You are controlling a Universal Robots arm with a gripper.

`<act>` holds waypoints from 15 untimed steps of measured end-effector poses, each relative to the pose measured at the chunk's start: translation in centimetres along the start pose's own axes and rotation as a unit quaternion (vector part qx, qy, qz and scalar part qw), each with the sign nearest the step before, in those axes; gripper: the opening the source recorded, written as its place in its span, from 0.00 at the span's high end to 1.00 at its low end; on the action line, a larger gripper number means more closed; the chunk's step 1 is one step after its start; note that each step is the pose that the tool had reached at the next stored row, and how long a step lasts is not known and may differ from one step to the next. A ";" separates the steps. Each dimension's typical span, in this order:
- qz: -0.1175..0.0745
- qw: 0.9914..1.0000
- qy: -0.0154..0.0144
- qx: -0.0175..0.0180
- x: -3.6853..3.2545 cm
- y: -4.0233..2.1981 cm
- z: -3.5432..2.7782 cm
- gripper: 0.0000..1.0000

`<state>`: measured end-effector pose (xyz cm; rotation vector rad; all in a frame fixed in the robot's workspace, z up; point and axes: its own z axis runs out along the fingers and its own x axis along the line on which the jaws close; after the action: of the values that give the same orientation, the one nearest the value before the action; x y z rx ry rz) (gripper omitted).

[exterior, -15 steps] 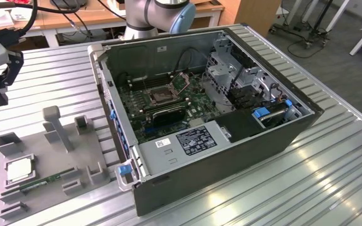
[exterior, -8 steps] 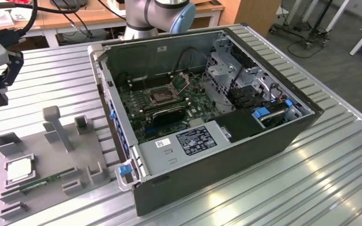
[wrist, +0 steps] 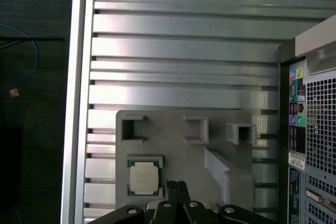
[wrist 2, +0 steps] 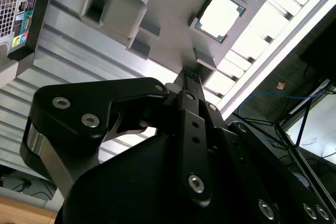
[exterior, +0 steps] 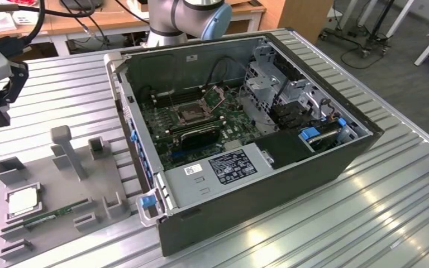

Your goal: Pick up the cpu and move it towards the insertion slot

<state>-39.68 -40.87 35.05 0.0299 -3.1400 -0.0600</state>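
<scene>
While the arm hangs over the slatted counter [exterior: 65, 84], exterior view: gripper [exterior: 0, 114] is raised past the far edge of the grey tray [exterior: 58, 190], jaws pressed together, nothing pinched. Cpu [exterior: 22, 201] lies flat in a recess midway along the tray's left edge, well apart from the gripper. Insertion slot [exterior: 192, 113] sits inside the open computer case [exterior: 274, 184] beside the tray.

Second wrist view: gripper [wrist 2: 190, 74] closed, cpu [wrist 2: 219, 13] on the tray [wrist 2: 173, 3] beyond it.

First wrist view: cpu [wrist: 143, 178] in its tray [wrist: 173, 156] recess, near the gripper [wrist: 177, 186], apart.
</scene>
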 end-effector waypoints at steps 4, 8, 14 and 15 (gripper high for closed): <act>0.000 1.000 0.000 0.000 0.00 -0.01 0.18 0.89; 0.000 1.000 0.000 0.000 0.00 -0.05 0.23 0.89; 0.000 1.000 0.000 0.000 0.03 -0.50 0.31 0.89; 0.000 1.000 0.000 0.000 0.04 -0.57 0.33 0.89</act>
<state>-39.71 -41.43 34.70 0.0301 -3.1400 -0.0600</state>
